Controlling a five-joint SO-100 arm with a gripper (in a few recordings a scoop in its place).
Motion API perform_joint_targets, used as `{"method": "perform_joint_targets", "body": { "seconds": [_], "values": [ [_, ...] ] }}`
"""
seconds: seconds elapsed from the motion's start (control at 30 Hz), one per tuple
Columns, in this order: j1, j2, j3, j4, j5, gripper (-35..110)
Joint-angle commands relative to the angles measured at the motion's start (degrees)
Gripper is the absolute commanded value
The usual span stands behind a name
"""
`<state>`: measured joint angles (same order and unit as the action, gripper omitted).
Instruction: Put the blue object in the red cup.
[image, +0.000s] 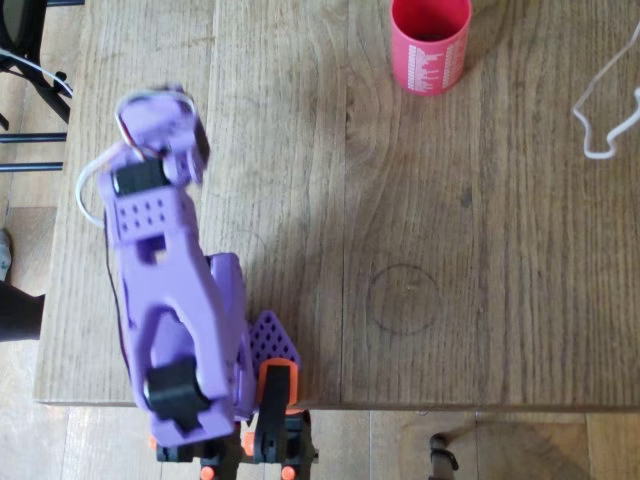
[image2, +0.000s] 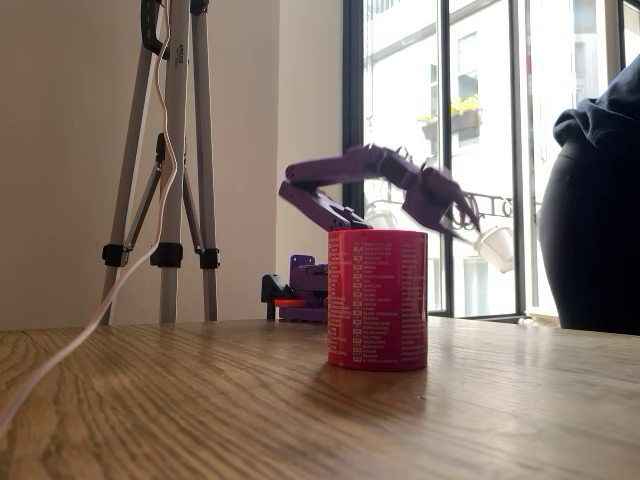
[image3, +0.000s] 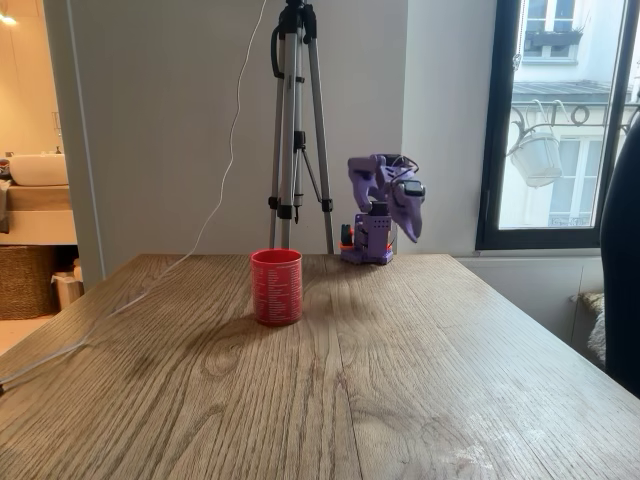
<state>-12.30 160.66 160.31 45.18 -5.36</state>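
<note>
- fingers (image2: 462, 212) of the purple arm (image: 175, 290) hang in the air above the worktop (image: 470, 250), pointing down. in the overhead view they are blurred, so i cannot tell if they are open or closed, but they are gripping nothing.
- red cup (image: 430, 48) stands upright on the worktop with its mouth up. in the overhead view it is at the top right, well apart from the fingers, which are at the left.
- where the blue object is, i cannot tell. it may be hidden under the arm, but that is only a guess.
- handling, as a judgement: the blue object must fit inside the cup, so it is probably small, light and stiff. best hold is on two opposite flat sides, near the middle, so it does not turn or slip out.
- the cup looks light and nothing holds it in place. a touch on its rim could push it over, so the release should come from straight above the mouth.
</note>
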Motion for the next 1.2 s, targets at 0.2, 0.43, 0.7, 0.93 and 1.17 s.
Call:
{"method": "perform_joint_targets", "body": {
  "seconds": [0.2,0.43,0.7,0.93,1.17],
  "values": [
    [6.2,22.0,11.9,20.8,7.5,0],
    [11.1,28.5,13.1,23.7,9.0,0],
    [13.3,28.5,13.1,24.1,10.6,1],
    [17.8,28.6,13.2,23.5,13.3,1],
    [17.8,28.6,13.2,23.5,13.2,1]
  ]
}}
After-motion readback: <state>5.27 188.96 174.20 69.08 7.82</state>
